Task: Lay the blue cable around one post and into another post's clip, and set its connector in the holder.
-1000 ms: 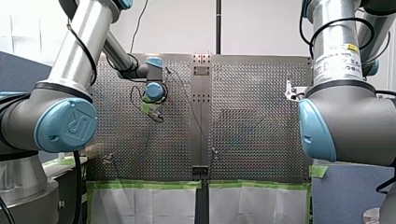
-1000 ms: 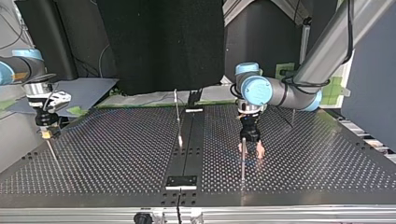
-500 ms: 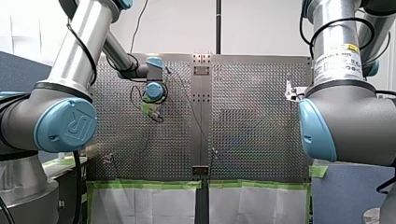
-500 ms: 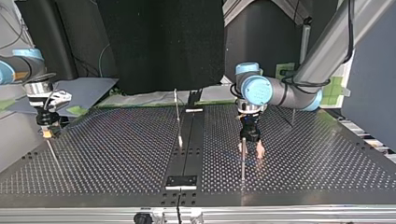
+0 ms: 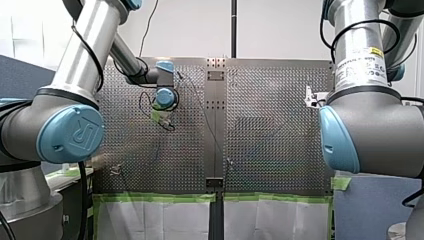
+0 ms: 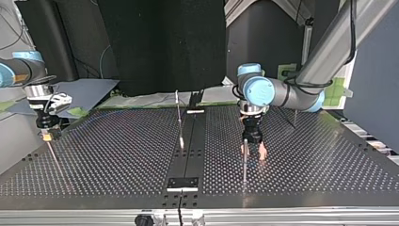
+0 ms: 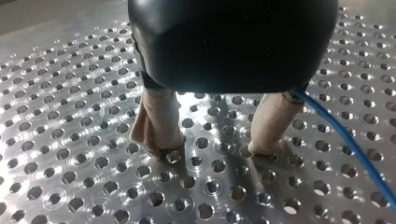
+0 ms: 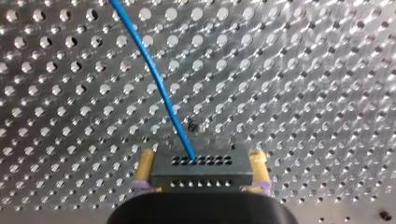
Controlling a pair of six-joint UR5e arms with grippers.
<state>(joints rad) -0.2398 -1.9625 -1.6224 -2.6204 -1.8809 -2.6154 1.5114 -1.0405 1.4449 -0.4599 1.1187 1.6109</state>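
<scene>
Down at my right gripper (image 8: 202, 157), the dark grey rectangular connector block (image 8: 201, 171) is clamped tight, long side crosswise, with its thin blue cable (image 8: 154, 79) leading ahead and off to the left. My left gripper (image 7: 212, 142) is spread wide and empty, cable just beside it.

From here I see a plain white wall (image 5: 280, 25) beyond the table (image 5: 270, 130), whose top is perforated metal, and a dark pole (image 5: 233, 25) stands up against that wall. Green tape (image 5: 150, 198) runs along the table's near edge above a white sheet (image 5: 150, 220). In the top view a black screen (image 6: 160, 42) fills the back, a grey panel (image 6: 371, 80) stands at the right, and light glints off the table
</scene>
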